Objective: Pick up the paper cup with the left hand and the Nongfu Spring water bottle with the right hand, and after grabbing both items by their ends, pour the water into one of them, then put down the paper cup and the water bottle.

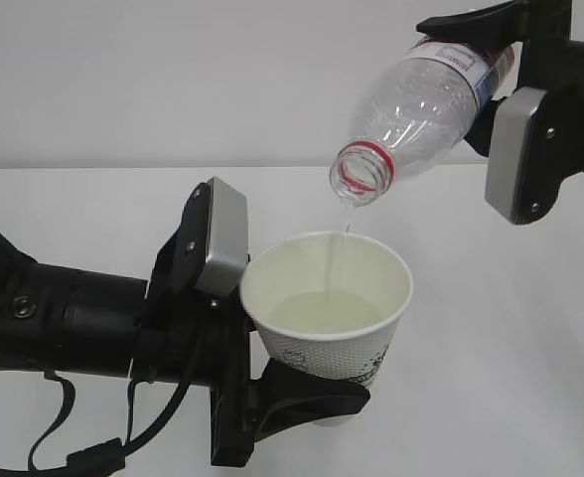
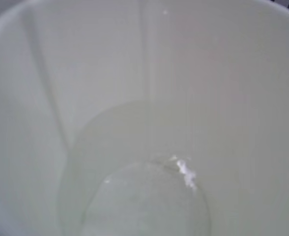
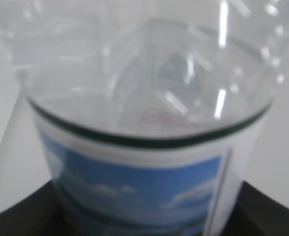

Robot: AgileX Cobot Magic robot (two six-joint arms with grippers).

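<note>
The white paper cup (image 1: 344,343) is held upright above the table, my left gripper (image 1: 317,399) shut on its lower end. A shallow pale pool of water (image 1: 324,310) lies in it. In the left wrist view the cup's inside (image 2: 85,73) fills the frame, with the water (image 2: 144,201) at its bottom and the gripper hidden. The clear Nongfu Spring water bottle (image 1: 426,94) is tilted mouth-down over the cup, and a thin stream (image 1: 345,237) falls from its red-ringed neck (image 1: 363,174). My right gripper (image 1: 476,60) is shut on its labelled end, where the blue label (image 3: 134,187) shows.
A white table (image 1: 511,348) lies below both arms, with a pale wall (image 1: 173,79) behind it. The left arm (image 1: 64,323) reaches in low from the left edge. The right arm's grey plate (image 1: 517,154) hangs at the upper right.
</note>
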